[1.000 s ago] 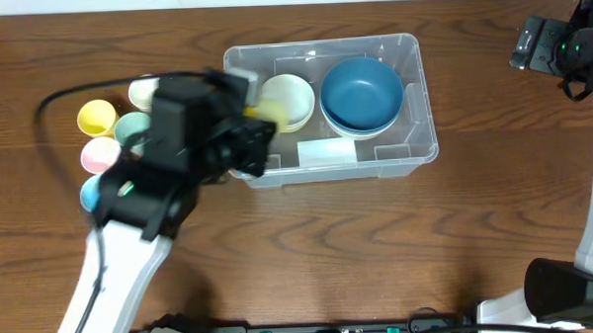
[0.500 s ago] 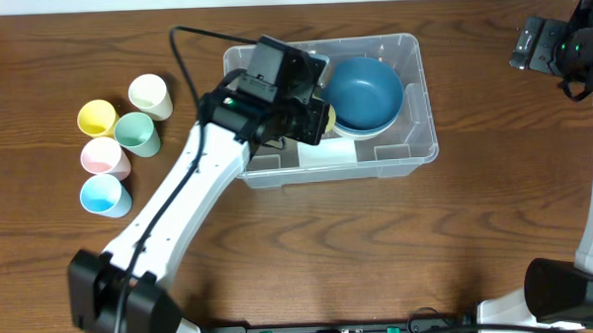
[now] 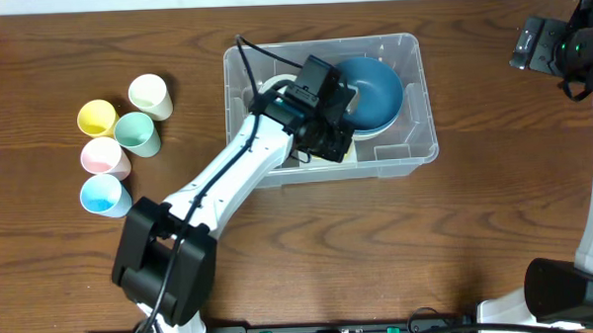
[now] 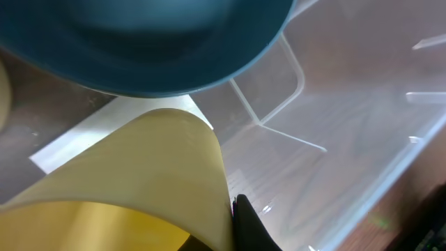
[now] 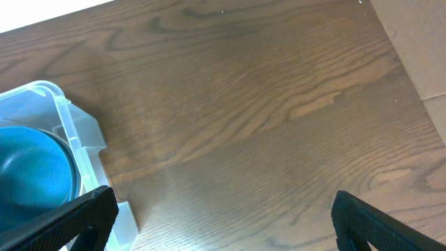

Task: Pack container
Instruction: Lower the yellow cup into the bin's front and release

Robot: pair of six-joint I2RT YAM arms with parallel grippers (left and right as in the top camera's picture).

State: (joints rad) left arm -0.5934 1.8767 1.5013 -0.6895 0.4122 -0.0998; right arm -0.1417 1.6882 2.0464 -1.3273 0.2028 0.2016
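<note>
Two left fingers (image 4: pixel 248 227) clamp yellow cup (image 4: pixel 139 181); right fingers (image 5: pixel 63 223) spread.

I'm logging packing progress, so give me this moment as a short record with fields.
container: open, on table
inside: blue bowl; cream bowl, partly hidden by the arm
left tool: inside container, gripping held cup, which is yellow
right tool: open, empty, over table beside container
left of container, unpacked: yellow cup, cream cup, green cup, pink cup, blue cup
</note>
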